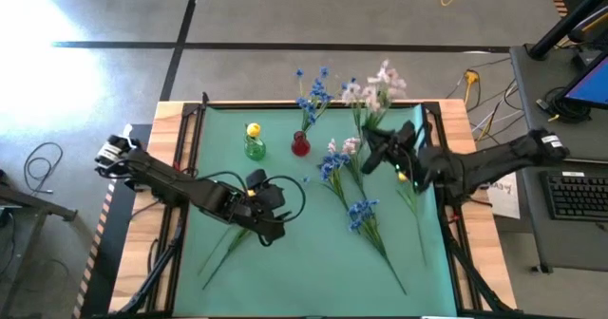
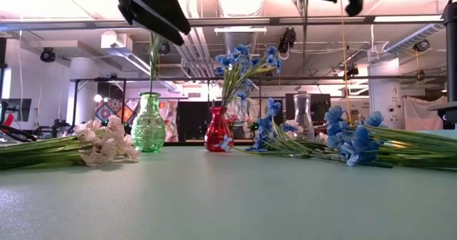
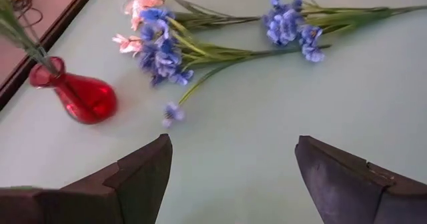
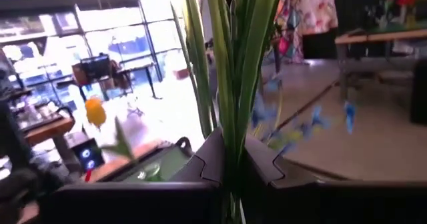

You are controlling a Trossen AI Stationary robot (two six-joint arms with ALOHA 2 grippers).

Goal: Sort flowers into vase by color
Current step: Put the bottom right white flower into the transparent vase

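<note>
A pink-white spray (image 1: 380, 84) hangs from the right gripper (image 1: 378, 146), whose fingers pinch its green stems (image 4: 230, 71), at two o'clock on the green mat (image 1: 285, 262). Blue flowers (image 1: 361, 210) lie loose toward four o'clock of the red vase (image 1: 300, 145), which already holds blue blossoms (image 1: 313, 89). The green vase (image 1: 255, 148) with a yellow bud (image 1: 253, 129) stands at its nine o'clock. The left gripper (image 1: 271, 226), fingers spread and empty, hovers at seven o'clock.

A green-topped table (image 1: 285, 272) carries a green vase (image 1: 255, 148) and a red vase (image 1: 300, 145) side by side near its far edge, loose blue flowers (image 1: 361, 211) and pink-white sprays (image 1: 344, 148) toward its right side, and a green stem (image 1: 226, 248) near its left.
</note>
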